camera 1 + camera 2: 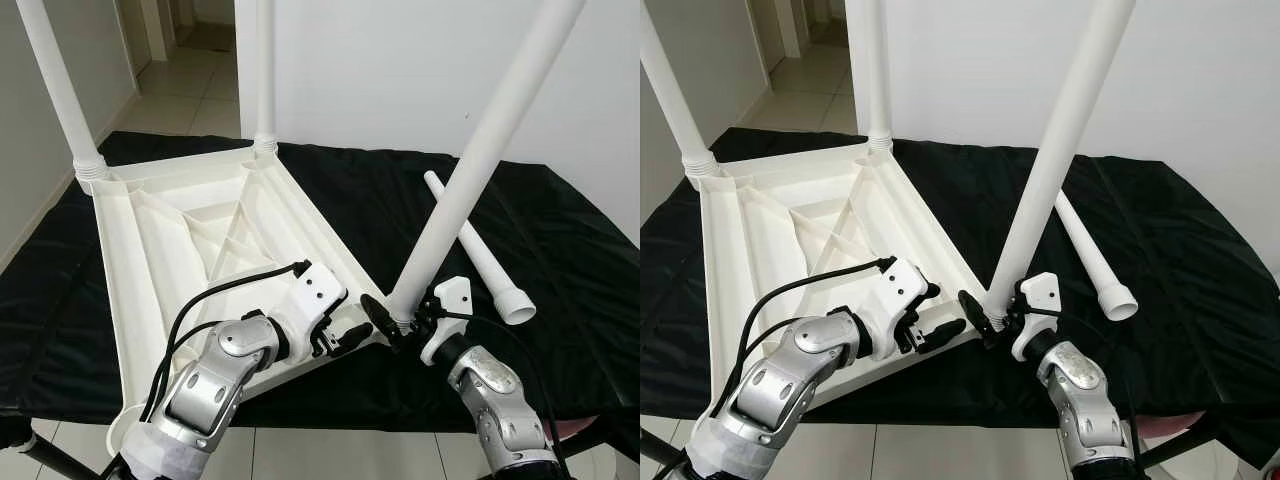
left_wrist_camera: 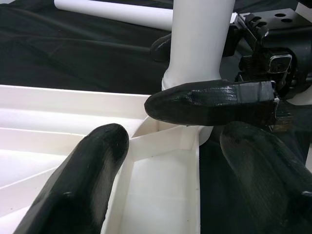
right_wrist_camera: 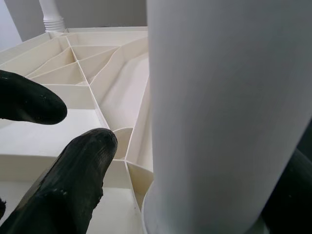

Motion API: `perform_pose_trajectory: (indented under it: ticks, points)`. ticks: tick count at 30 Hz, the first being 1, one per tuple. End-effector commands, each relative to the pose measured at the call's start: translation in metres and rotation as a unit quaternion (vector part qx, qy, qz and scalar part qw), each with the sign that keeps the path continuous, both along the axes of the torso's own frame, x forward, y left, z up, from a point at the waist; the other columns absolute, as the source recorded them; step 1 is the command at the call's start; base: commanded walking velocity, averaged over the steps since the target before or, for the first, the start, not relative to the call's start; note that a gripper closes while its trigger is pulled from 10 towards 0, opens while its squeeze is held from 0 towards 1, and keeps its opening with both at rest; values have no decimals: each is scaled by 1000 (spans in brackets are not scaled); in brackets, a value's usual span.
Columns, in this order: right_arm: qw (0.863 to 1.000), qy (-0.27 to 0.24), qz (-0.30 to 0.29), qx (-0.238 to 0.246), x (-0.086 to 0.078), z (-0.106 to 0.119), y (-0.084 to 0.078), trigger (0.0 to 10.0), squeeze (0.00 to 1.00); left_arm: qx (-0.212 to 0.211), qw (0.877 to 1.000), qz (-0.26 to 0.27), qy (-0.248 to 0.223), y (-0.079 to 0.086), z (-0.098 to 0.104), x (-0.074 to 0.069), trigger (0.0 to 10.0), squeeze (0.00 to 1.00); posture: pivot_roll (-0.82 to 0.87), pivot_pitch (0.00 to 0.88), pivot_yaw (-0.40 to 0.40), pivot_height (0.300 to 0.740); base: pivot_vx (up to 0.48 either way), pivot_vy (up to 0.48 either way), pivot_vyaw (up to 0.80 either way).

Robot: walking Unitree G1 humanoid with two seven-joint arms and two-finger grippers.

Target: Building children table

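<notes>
Tabletop (image 1: pixel 180 250) lies upside down toward the desk's (image 1: pixel 560 240) front left corner, on black cloth. Right hand (image 1: pixel 400 325) is open around the base of a tilted leg (image 1: pixel 470 170) at the tabletop's near right corner; left hand (image 1: pixel 345 340), fingers parted, rests on the rim there. A loose leg (image 1: pixel 480 255) lies near the desk's right edge.

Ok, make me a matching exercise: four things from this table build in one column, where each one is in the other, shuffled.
Things:
1. loose leg
2. tilted leg
3. left gripper
4. tabletop

Places:
A. upside down on the black cloth
B. lying flat on the cloth, off to the right
C. at the near corner socket, between the right gripper's fingers
D. at the tabletop's near edge

Pairs: 1-B, 2-C, 3-D, 4-A
</notes>
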State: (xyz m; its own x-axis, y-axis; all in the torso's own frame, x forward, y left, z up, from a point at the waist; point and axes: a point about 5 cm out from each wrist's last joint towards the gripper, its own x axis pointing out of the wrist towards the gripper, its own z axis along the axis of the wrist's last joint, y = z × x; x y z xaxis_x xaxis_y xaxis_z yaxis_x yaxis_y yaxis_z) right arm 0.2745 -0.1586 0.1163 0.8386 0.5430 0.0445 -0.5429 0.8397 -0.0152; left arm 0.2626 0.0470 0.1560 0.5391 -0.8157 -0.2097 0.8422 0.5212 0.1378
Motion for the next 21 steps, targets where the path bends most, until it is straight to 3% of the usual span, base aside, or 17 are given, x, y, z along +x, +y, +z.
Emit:
perform_pose_trajectory:
  ticks: [1, 3, 21]
  points:
    - [1000, 11, 16, -6, -2, -5, 0, 10000, 0, -3, 1000, -11, 0, -2, 1, -3, 10000, 0, -51, 0, -64, 740, 0, 0, 0]
    - [999, -8, 24, -40, 5, 5, -17, 10000, 0, -6, 999, -31, 18, -6, -2, -6, 10000, 0, -59, 0, -61, 740, 0, 0, 0]
    - [993, -16, 82, -82, 19, 11, -18, 10000, 0, -20, 995, -72, 62, -2, -4, -15, 10000, 0, -44, 0, -71, 740, 0, 0, 0]
